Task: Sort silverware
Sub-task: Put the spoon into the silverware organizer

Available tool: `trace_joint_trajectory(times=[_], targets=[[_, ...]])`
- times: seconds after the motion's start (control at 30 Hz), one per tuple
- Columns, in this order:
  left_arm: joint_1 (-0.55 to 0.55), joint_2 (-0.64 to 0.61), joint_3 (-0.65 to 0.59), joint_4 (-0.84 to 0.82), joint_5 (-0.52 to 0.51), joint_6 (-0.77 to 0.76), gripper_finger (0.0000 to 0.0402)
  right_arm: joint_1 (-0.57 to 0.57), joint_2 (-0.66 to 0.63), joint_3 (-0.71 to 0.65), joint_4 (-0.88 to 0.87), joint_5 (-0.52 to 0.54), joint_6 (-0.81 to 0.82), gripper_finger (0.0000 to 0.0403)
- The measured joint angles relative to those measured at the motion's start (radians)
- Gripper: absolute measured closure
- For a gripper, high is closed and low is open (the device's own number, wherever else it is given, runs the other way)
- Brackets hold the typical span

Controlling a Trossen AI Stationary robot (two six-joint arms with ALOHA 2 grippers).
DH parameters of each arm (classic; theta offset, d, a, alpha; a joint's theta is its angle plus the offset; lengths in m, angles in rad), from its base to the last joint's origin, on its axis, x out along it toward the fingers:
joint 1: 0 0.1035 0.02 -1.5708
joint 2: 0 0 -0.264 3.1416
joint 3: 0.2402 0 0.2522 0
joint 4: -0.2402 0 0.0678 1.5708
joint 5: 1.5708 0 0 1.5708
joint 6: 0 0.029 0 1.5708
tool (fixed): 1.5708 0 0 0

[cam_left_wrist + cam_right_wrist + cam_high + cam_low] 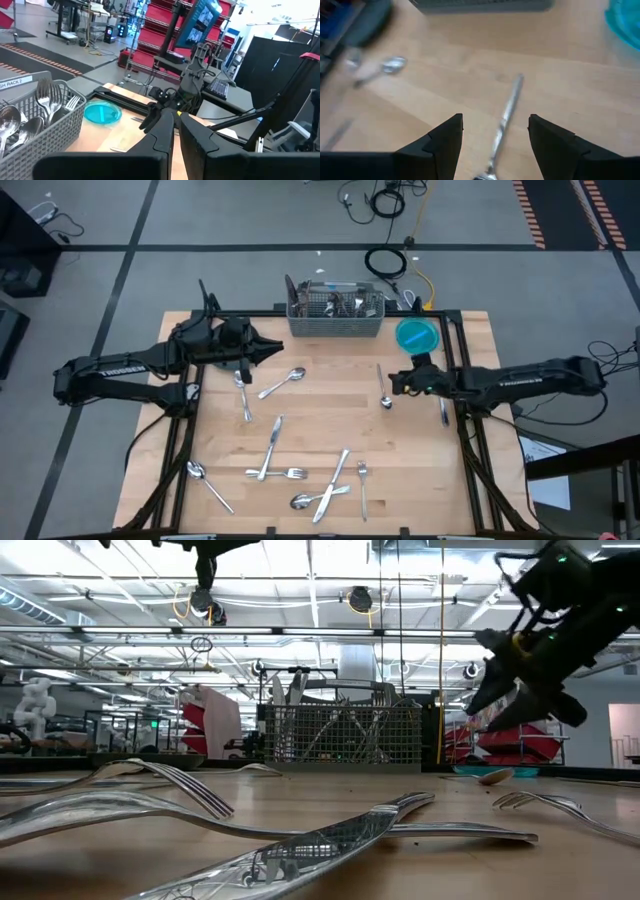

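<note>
Silverware lies scattered flat on the wooden table (310, 425): a spoon (283, 384), a knife (272, 442), a fork (362, 485) and several more. My right gripper (395, 380) hangs open above one spoon (507, 115), whose handle runs between the spread fingers without touching them. In the low view this gripper (520, 690) is clear of the table. My left gripper (270, 348) is held level near the grey mesh caddy (335, 310), fingers together (176, 135), nothing between them. The caddy (40, 115) holds forks and spoons.
A teal plate (418, 335) sits at the table's far right, beside the caddy. A knife (443, 412) lies by the right rail under my right arm. Black frame rails (470, 450) run along the table's left and right sides.
</note>
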Motion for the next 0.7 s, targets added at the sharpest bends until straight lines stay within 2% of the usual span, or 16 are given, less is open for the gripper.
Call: trace_joint_trajectory(times=[0.1,0.4,0.7], targets=[[0.0,0.0,0.0,-0.005,0.0,0.0,0.0366,0.0,0.107,0.05,-0.105,-0.001,0.004,0.019],[0.0,0.0,0.0,-0.028,0.0,0.0,0.0366,0.0,0.374,0.238,-0.173,0.003,-0.054,0.019],[0.0,0.001,0.0,-0.038,0.021,0.0,0.0366,0.006,0.541,0.252,-0.178,-0.081,-0.007,0.019]])
